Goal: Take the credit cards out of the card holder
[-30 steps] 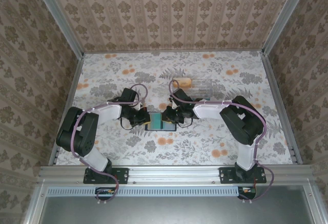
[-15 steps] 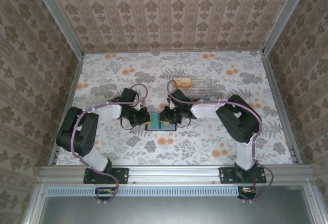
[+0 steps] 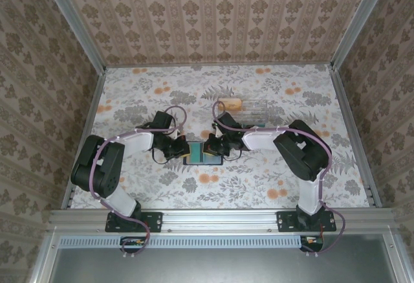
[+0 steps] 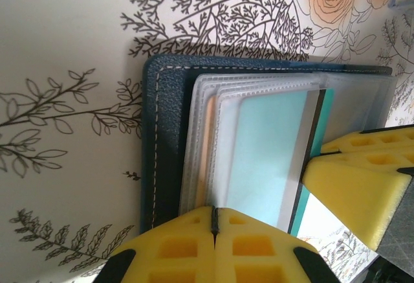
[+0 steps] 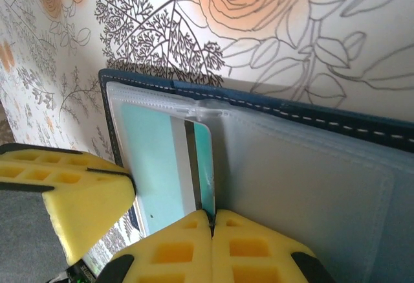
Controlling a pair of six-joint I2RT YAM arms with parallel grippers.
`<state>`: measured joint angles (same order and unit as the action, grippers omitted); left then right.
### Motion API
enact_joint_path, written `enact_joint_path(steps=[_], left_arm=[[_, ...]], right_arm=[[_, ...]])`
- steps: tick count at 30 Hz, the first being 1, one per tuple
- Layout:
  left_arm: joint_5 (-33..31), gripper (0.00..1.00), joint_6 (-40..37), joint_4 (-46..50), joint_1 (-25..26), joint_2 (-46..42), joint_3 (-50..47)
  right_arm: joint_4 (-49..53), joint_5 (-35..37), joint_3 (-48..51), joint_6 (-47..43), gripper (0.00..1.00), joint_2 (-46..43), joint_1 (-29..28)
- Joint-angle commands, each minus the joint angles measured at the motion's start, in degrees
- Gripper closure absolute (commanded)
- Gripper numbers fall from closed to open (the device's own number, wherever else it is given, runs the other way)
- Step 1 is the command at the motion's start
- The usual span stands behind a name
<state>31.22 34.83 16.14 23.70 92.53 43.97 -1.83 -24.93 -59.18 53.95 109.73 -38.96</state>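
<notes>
Card holder (image 3: pixel 202 153) open, clear box (image 3: pixel 250 107) beyond

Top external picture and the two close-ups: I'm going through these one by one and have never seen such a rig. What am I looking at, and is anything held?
The wide picture looks down from above on two robot arms bolted at the near edge of a flowered table. Each arm ends in a two-finger claw with yellow pads. The two close-ups come from cameras on the wrists, so each shows its own claw at the bottom. On the table lie an open navy card holder, between the claws, and farther back a clear plastic box. The left claw is closed at the edge of the holder's clear sleeves; whether it pinches one I cannot tell. The right claw is closed and seems to pinch the corner of a teal card with a dark stripe.
</notes>
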Motion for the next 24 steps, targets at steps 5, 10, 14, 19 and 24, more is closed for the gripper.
enact_joint_path(steps=[5,10,14,19,24], left_arm=[[-2.22,1.0,-1.74,3.72,-0.05,1.95,-0.03],[-2.13,1.0,-2.0,3.98,-0.15,1.92,0.15],[-1.96,1.0,-2.05,4.11,-0.15,1.68,0.45],[-1.69,1.0,-2.31,4.99,-0.21,0.33,1.53],[-1.35,0.94,-2.22,6.29,-0.33,-3.01,3.91]], right_arm=[[4.18,1.23,5.67,-3.34,1.0,-6.0,3.38],[6.7,1.19,8.44,-5.81,1.0,-10.46,6.0],[9.6,1.1,9.74,-8.05,1.0,-14.39,7.94],[15.66,1.3,7.58,-11.91,1.0,-19.78,8.52],[27.73,4.38,0.25,-20.52,1.0,-23.73,8.47]])
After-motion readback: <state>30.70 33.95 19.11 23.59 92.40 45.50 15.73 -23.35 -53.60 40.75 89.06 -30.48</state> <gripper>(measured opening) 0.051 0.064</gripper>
